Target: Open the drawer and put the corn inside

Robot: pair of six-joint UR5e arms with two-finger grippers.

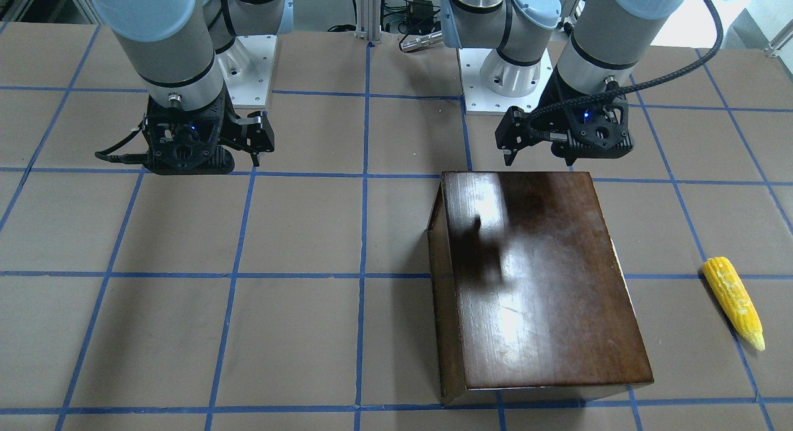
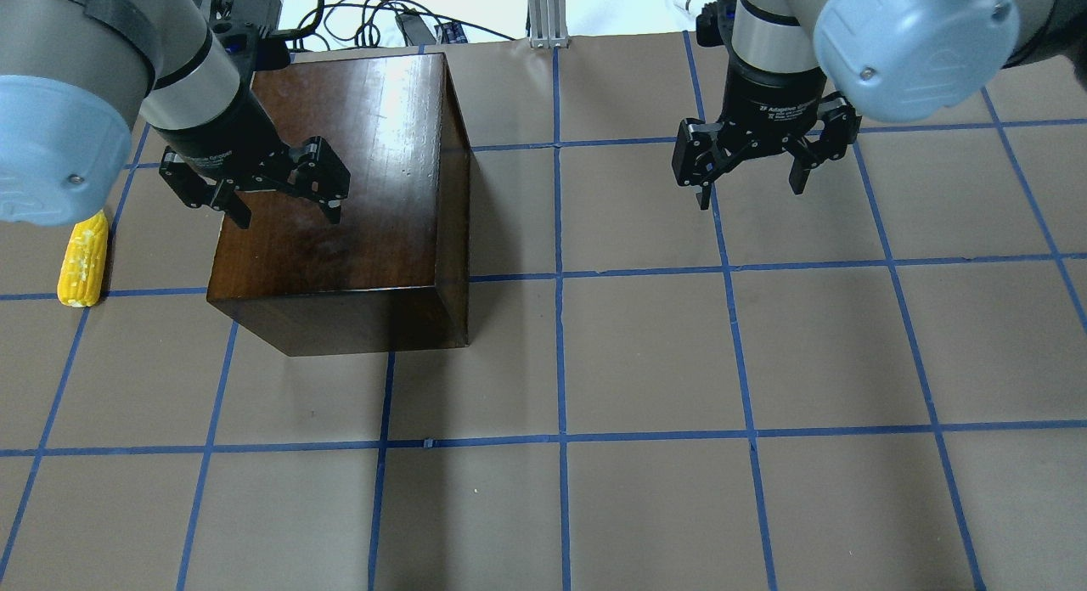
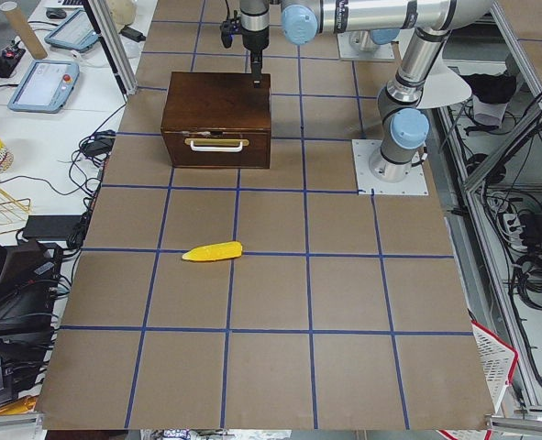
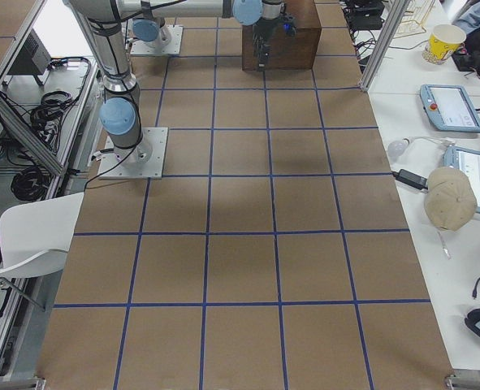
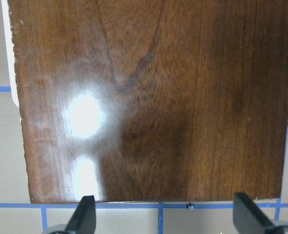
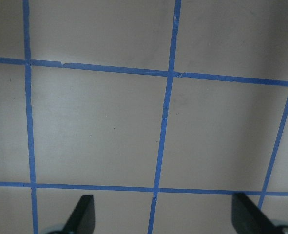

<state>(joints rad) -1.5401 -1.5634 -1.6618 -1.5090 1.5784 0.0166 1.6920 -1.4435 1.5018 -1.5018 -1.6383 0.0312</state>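
Observation:
The glossy dark-brown box [image 2: 348, 192] stands on the table's left half. Its drawer [image 3: 215, 148] is shut; the front with its metal pull shows only in the exterior left view. The yellow corn [image 2: 83, 260] lies flat on the table beyond the drawer side, apart from the box; it also shows in the front-facing view [image 1: 734, 302]. My left gripper [image 2: 287, 213] hangs open and empty above the box's top near its edge [image 5: 163, 217]. My right gripper [image 2: 751, 194] hangs open and empty above bare table [image 6: 163, 217].
The table [image 2: 645, 362] is brown with a blue tape grid. The two arm bases [image 1: 505, 78] stand on white plates at the robot's edge. A bench with tablets, cables and a cup lies along the table's side opposite the arm bases.

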